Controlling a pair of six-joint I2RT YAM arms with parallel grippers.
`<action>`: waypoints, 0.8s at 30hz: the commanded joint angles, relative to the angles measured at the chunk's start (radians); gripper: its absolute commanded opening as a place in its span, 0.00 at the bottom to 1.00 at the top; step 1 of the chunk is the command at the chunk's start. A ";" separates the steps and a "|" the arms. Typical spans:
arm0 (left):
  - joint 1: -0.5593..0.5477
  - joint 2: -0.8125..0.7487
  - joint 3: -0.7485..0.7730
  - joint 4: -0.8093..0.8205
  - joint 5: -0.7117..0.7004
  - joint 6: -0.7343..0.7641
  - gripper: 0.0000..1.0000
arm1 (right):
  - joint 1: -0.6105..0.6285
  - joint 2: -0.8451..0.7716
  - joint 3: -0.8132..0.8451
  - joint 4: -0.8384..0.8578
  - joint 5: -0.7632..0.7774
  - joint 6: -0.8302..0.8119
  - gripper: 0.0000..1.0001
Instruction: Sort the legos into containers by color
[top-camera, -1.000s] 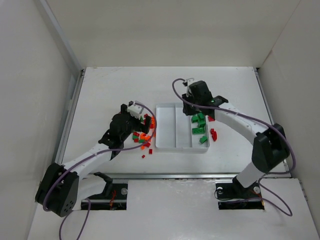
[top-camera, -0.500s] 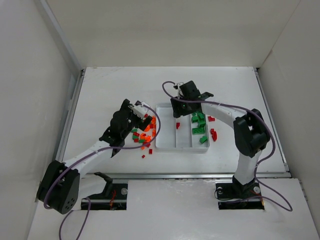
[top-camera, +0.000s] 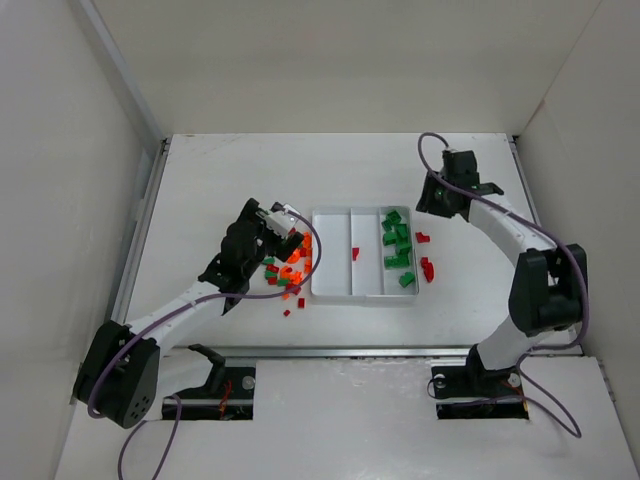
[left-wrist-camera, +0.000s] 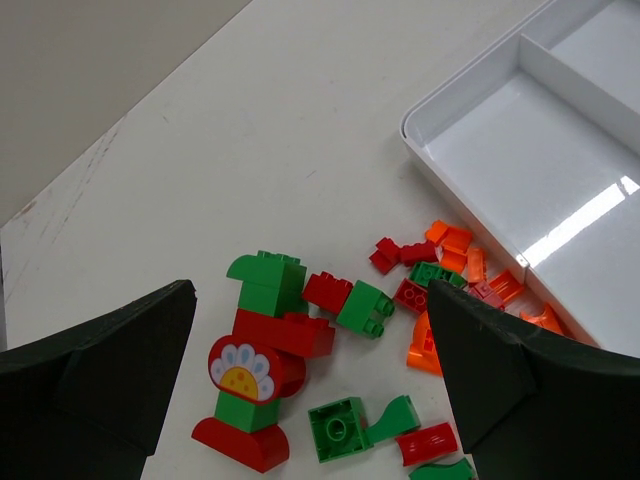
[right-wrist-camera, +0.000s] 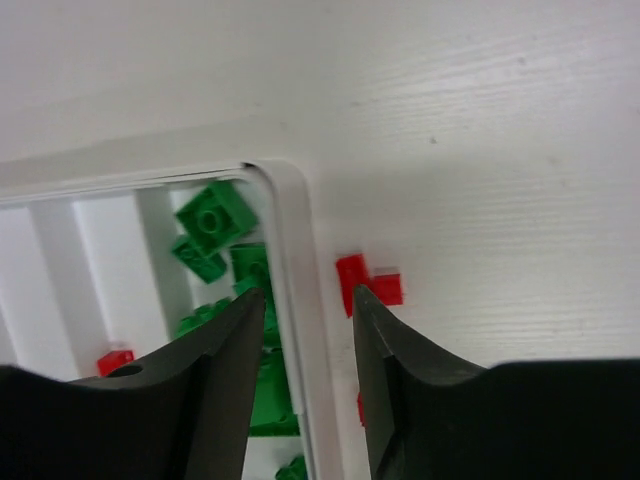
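my left gripper (left-wrist-camera: 315, 375) hangs spread wide and empty over the loose legos (top-camera: 285, 272) piled on the table (top-camera: 230, 170) just left of the tray (top-camera: 331, 258). my right gripper (right-wrist-camera: 306, 298) is parted a little, gripping nothing, above the tray's far right corner. green bricks (top-camera: 398, 245) lie in the right compartment (top-camera: 390, 286), one red brick (top-camera: 355, 252) in the middle compartment (top-camera: 362, 278), more red bricks (top-camera: 427, 268) just outside.

The table (top-camera: 220, 170) is carrying the tray (top-camera: 333, 292); legos (top-camera: 285, 272) are lying under the left gripper (left-wrist-camera: 310, 290), red ones (right-wrist-camera: 365, 285) near the right gripper (right-wrist-camera: 307, 295).
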 joint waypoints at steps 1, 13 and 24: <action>0.002 -0.007 0.027 0.011 -0.008 -0.001 1.00 | -0.026 0.038 -0.043 -0.019 -0.011 0.050 0.46; 0.002 -0.007 0.038 -0.021 -0.008 -0.010 1.00 | -0.080 0.136 -0.063 -0.009 -0.029 0.030 0.46; 0.002 0.002 0.038 -0.021 -0.008 -0.010 1.00 | -0.080 0.136 -0.126 0.046 -0.075 0.049 0.35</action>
